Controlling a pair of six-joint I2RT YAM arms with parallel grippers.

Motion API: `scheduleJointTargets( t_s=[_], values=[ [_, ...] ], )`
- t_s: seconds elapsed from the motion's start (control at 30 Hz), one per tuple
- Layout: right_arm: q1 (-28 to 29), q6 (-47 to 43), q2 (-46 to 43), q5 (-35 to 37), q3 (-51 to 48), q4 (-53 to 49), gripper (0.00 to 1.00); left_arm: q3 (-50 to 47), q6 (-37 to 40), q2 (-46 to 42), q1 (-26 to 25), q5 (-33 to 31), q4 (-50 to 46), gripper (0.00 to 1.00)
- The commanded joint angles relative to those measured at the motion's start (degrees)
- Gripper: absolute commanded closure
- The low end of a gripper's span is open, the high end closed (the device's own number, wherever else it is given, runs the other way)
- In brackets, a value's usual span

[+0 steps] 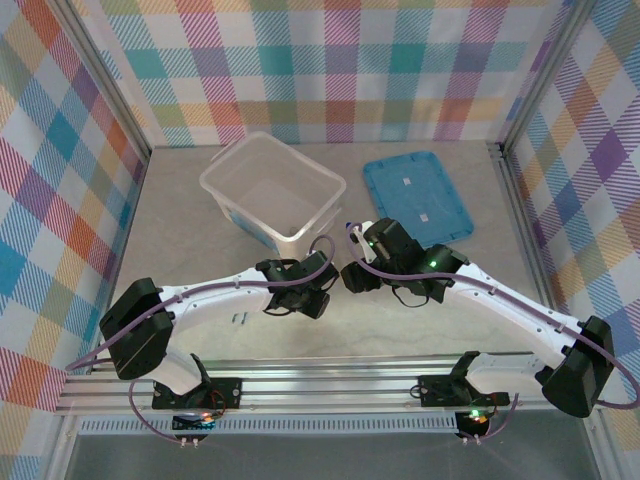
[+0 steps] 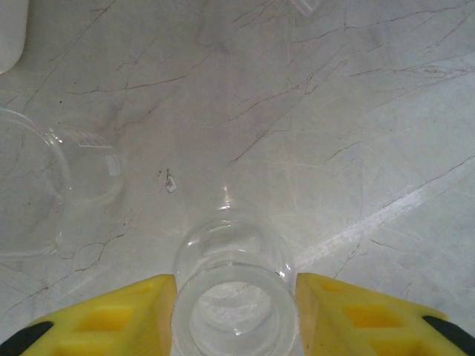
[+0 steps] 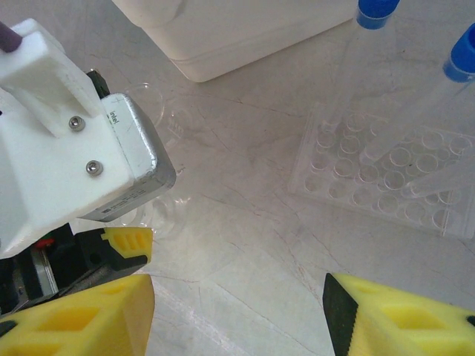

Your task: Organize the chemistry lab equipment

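The white tub [image 1: 225, 172] sat open at upper middle of the overhead view, its blue lid [image 1: 417, 195] flat to its right, I judged so glassware could go in. My left gripper [image 2: 235, 288] flanked a clear glass vessel [image 2: 230, 248] at bottom centre. Whether it was clamped, I couldn't tell. My right gripper [image 3: 237, 304] gaped empty below the blue-capped tubes [image 3: 349, 81].
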Motion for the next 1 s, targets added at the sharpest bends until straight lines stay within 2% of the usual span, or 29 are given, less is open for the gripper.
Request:
scheduleJointTargets(
  t_s=[0.0, 0.4, 0.7, 0.97],
  values=[
    [-0.3, -0.6, 0.3, -1.0, 0.1, 1.2, 0.38, -0.4, -0.1, 0.7, -0.9, 0.7, 0.5, 0.57],
    [-0.6, -0.5, 0.2, -1.2, -0.1, 1.5, 0.38, 1.2, 0.4, -0.4, -0.9, 0.2, -0.9, 0.7],
    [-0.8, -0.4, -0.1, -1.5, -0.3, 1.7, 0.38, 3.6, 0.6, -2.6, -0.9, -0.2, -4.2, 0.73],
    [-1.3, -0.6, -0.1, -1.9, -0.1, 1.8, 0.38, 9.8, 1.0, -5.9, -0.9, -0.8, -10.3, 0.75]
  ],
)
